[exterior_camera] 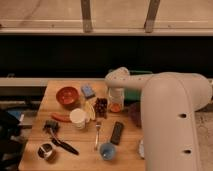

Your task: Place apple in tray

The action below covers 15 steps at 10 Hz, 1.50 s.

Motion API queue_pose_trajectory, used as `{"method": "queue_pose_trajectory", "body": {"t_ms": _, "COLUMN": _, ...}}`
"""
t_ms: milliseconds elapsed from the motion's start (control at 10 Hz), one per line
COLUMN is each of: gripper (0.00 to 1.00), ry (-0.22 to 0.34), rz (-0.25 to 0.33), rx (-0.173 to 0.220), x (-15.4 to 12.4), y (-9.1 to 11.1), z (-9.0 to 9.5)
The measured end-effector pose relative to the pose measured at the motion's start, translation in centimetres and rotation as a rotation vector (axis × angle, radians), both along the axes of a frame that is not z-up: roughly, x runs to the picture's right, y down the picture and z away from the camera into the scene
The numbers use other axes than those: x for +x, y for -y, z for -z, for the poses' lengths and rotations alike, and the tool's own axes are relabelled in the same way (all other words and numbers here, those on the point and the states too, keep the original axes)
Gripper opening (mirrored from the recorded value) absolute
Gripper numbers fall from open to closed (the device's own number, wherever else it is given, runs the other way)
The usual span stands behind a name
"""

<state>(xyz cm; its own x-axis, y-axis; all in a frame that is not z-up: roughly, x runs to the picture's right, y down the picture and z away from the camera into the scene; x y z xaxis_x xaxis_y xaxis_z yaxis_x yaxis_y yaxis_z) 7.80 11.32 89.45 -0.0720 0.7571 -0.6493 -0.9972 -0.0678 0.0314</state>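
If the gripper [116, 100], low over the apple [115, 107] at mid-table, lifts on a poor hold, you could drop the fruit or nudge the grape bunch [101, 106] just beside it. You cannot tell whether the claw is spread or pinching. The blue cup [106, 150] nearest you and the white cup [77, 117] farther back show no contents. The red-orange bowl [67, 96] looks empty. The green tray [133, 93] beyond is mostly hidden by the arm.

No readable text; none on gripper [116, 100] at apple [115, 108].
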Motion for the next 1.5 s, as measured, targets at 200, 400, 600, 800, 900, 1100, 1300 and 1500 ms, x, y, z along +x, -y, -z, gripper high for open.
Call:
{"method": "queue_pose_trajectory", "body": {"t_ms": 200, "gripper": 0.00, "ry": -0.001, "rz": -0.015, "rx": 0.007, "x": 0.0, "y": 0.3, "z": 0.9}}
{"method": "queue_pose_trajectory", "body": {"t_ms": 400, "gripper": 0.00, "ry": -0.022, "rz": -0.015, "rx": 0.037, "x": -0.1, "y": 1.6, "z": 3.1}}
{"method": "queue_pose_trajectory", "body": {"t_ms": 600, "gripper": 0.00, "ry": -0.043, "rz": 0.002, "rx": 0.087, "x": -0.3, "y": 3.7, "z": 5.5}}
{"method": "queue_pose_trajectory", "body": {"t_ms": 800, "gripper": 0.00, "ry": -0.075, "rz": 0.008, "rx": 0.145, "x": 0.1, "y": 5.9, "z": 7.1}}
{"method": "queue_pose_trajectory", "body": {"t_ms": 900, "gripper": 0.00, "ry": -0.093, "rz": 0.002, "rx": 0.160, "x": 0.6, "y": 7.0, "z": 7.1}}
{"method": "queue_pose_trajectory", "body": {"t_ms": 1100, "gripper": 0.00, "ry": -0.136, "rz": -0.018, "rx": 0.180, "x": 1.9, "y": 9.3, "z": 5.0}}
{"method": "queue_pose_trajectory", "body": {"t_ms": 1300, "gripper": 0.00, "ry": -0.179, "rz": -0.046, "rx": 0.178, "x": 3.2, "y": 10.6, "z": 1.8}}
{"method": "queue_pose_trajectory", "body": {"t_ms": 1500, "gripper": 0.00, "ry": -0.216, "rz": -0.071, "rx": 0.162, "x": 4.9, "y": 11.1, "z": -0.9}}
